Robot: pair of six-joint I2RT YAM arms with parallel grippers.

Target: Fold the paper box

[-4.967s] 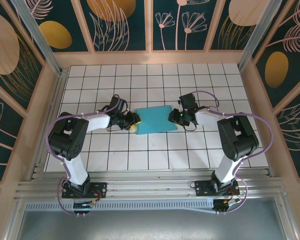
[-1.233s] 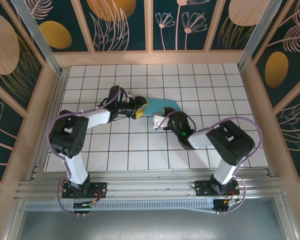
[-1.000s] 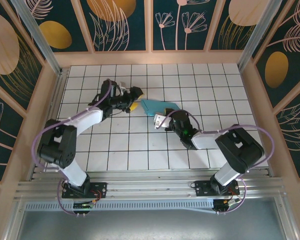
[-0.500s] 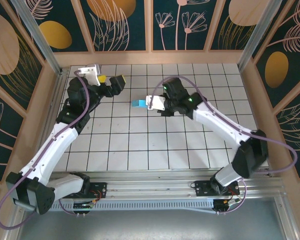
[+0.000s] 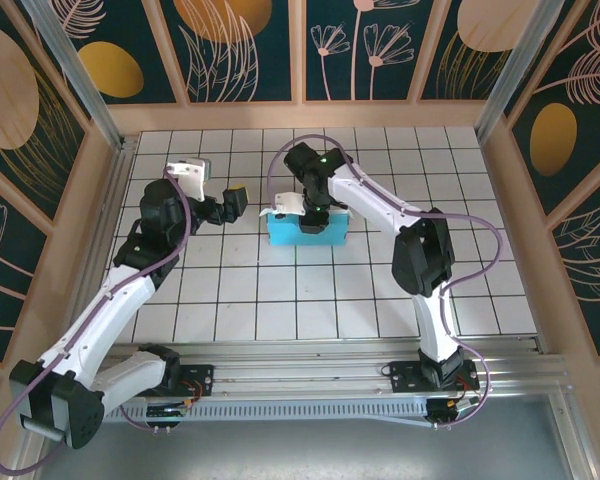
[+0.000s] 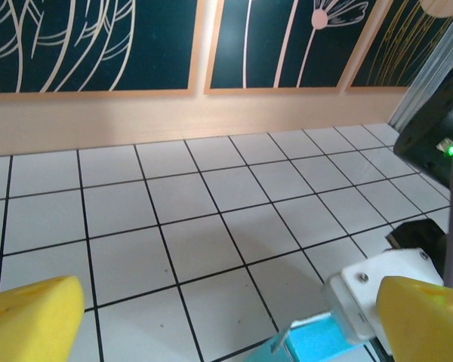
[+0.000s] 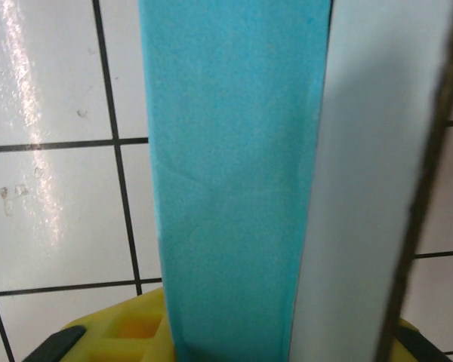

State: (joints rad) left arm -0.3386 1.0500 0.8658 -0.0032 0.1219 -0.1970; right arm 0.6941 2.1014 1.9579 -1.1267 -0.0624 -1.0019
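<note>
1. Top external view: the thin-card paper box, teal-blue outside and pale grey inside, sits on the white tiled tabletop with its black grid lines. It is around the middle of the tabletop, slightly toward the far wall.
2. The right arm reaches across and points down onto the middle of the paper box. The right fingers are at its top edge.
3. Right wrist view: a teal panel and a pale grey panel beside it run straight up the frame. Yellow pads show at the bottom on either side of the card, and the right fingers are opening around the paper box wall.
4. Top external view: the left fingers hover to the left of the paper box, near it but not touching.
5. Left wrist view: the two yellow pads sit at opposite lower corners, spread wide with bare tile between them.
6. Left wrist view: a teal corner of the paper box shows at the lower edge. Just beside it is a white plastic block on the right arm's wrist.
7. A green light glows on the dark right arm at the frame's right edge.
</note>
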